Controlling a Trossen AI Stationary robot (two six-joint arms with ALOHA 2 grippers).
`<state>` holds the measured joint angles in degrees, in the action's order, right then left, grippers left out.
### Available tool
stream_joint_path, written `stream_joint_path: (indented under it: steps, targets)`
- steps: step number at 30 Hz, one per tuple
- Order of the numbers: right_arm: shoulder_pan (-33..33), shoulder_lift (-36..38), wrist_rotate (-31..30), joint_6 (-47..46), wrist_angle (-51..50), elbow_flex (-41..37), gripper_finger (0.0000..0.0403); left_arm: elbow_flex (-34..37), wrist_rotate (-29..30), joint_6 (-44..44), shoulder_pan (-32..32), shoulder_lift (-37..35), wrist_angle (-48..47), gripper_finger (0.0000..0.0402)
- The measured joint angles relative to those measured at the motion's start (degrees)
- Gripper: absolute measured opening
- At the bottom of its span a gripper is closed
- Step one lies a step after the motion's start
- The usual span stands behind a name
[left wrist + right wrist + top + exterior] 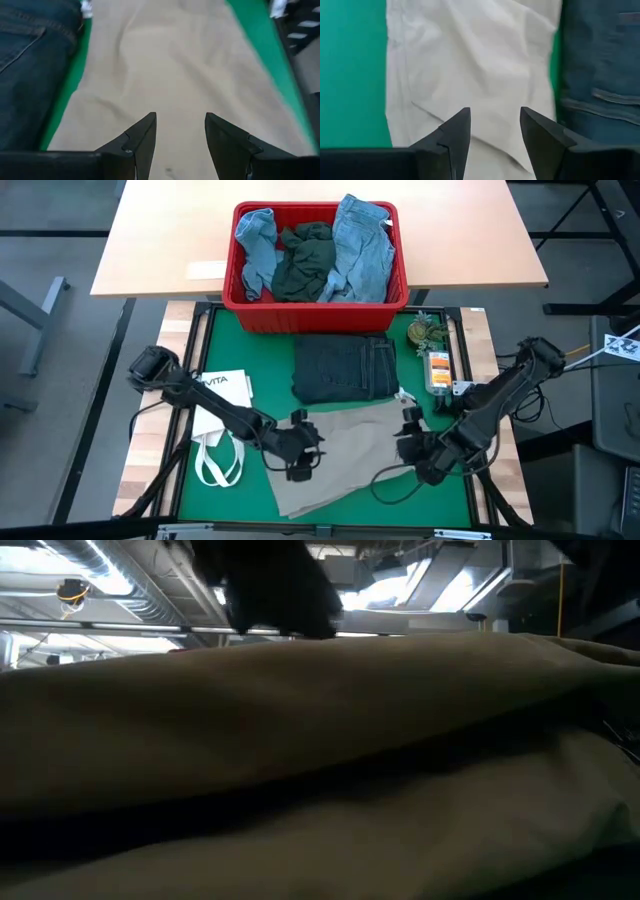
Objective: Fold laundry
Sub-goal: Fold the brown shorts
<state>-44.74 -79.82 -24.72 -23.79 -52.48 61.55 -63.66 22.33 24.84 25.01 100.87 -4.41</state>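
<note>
High view: beige trousers (345,455) spread flat on green worktop (240,345), ready for folding; folded dark jeans (345,368) just beyond; red basket (318,255) holds 3 more garments. Left tool (300,452) and right tool (412,442) at opposite edges of trousers.
Low view: beige cloth fills most of frame, creased.
Left wrist: fingers (142,140) apart, empty, over trousers.
Right wrist: fingers (455,135) apart, empty.

Lab or workshop: exposed ceiling ducts (130,590), green-matted robot table (225,355), plain floor.
</note>
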Motion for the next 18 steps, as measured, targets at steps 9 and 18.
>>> stream_joint_path:
  steps: [9,18]
  targets:
    - [0.14,-6.13,8.60,-3.21,14.54,-9.77,0.0170,0.00,-1.41,0.05,-5.39,8.65,-1.19,0.0163]
    - [0.19,-12.30,22.72,-6.84,16.70,-13.57,0.0170,-0.26,-8.78,0.38,-6.26,12.77,-3.27,0.0163]
